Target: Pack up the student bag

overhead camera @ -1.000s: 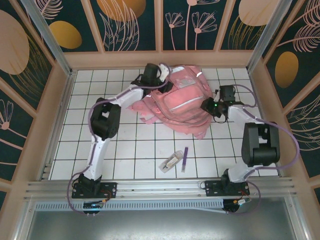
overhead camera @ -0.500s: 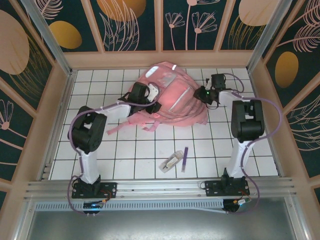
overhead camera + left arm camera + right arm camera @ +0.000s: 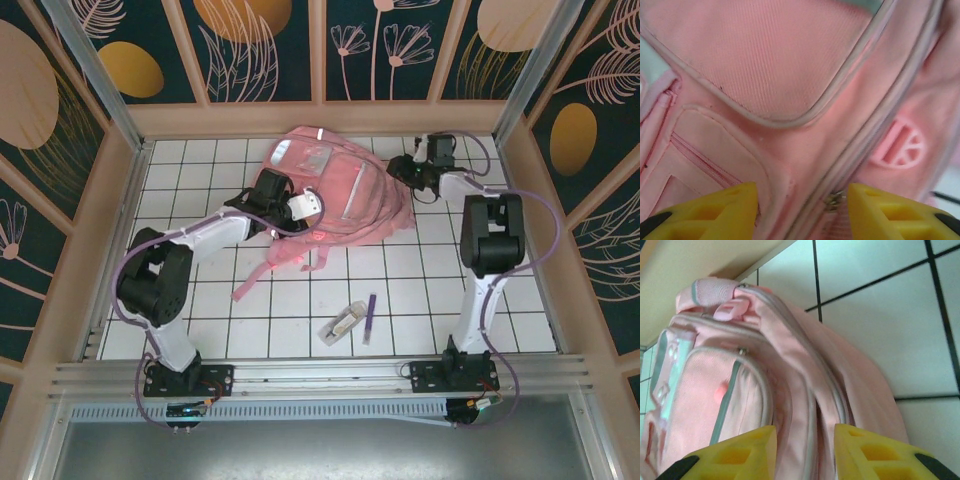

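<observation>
The large soft pink fabric student bag (image 3: pixel 335 185) lies on its back at the far middle of the white tiled table (image 3: pixel 200 300). Its top is just short of the back wall, and a small white reflective strip (image 3: pixel 320 133) sits at that far end. One pink strap (image 3: pixel 262 275) trails from its near left corner toward the front of the table.

The left end effector (image 3: pixel 800 192) is on the bag's left near side, right against the front panel. Its yellow fingers (image 3: pixel 715 207) stand wide apart. In the gap between them runs a zip seam with a small metal pull (image 3: pixel 832 200), and a round pink rubber badge (image 3: pixel 900 145) sits just to the right.

The right end effector (image 3: pixel 805 432) is at the bag's far right edge, close to the back wall. Its yellow fingers (image 3: pixel 875 450) are set a narrower gap apart, at a piped ridge of the bag's side. Whether they pinch that ridge I cannot tell.

Well apart from the bag, near the front middle of the table, a small clear plastic packet (image 3: pixel 342 322) lies just beside a slim purple pen (image 3: pixel 369 318).
</observation>
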You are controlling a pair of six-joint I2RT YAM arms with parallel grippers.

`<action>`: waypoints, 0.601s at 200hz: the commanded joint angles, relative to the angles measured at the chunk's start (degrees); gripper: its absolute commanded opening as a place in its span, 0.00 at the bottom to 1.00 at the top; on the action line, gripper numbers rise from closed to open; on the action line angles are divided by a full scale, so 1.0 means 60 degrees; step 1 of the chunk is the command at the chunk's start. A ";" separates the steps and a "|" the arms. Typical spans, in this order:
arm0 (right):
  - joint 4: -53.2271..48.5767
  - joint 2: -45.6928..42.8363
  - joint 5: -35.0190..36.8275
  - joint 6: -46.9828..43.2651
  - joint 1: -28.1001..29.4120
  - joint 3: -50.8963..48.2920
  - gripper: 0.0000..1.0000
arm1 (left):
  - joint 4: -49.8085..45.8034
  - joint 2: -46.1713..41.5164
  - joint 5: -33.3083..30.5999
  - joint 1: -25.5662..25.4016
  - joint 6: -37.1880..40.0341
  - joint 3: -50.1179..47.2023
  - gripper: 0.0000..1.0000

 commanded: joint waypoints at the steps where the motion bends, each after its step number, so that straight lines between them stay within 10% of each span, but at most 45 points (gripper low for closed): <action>1: -0.0535 -0.1440 -0.0059 -0.0457 0.0106 -0.0910 0.36 | 0.0213 0.0968 -0.0527 0.0292 0.1793 0.0495 0.51; 33: -0.1030 -0.2568 0.0096 -0.0739 0.0432 -0.2178 0.37 | 0.0472 0.1804 -0.0372 0.0330 0.1748 0.0725 0.49; 62: -0.1684 -0.2576 -0.0624 -0.1360 0.1099 -0.2388 0.35 | -0.0794 0.2273 0.1132 0.0346 -0.0149 0.2057 0.03; 120: -0.0488 -0.0974 -0.0568 0.0305 0.1816 -0.2054 0.33 | 0.1002 -0.0338 0.4860 0.0180 -0.4023 -0.0619 0.00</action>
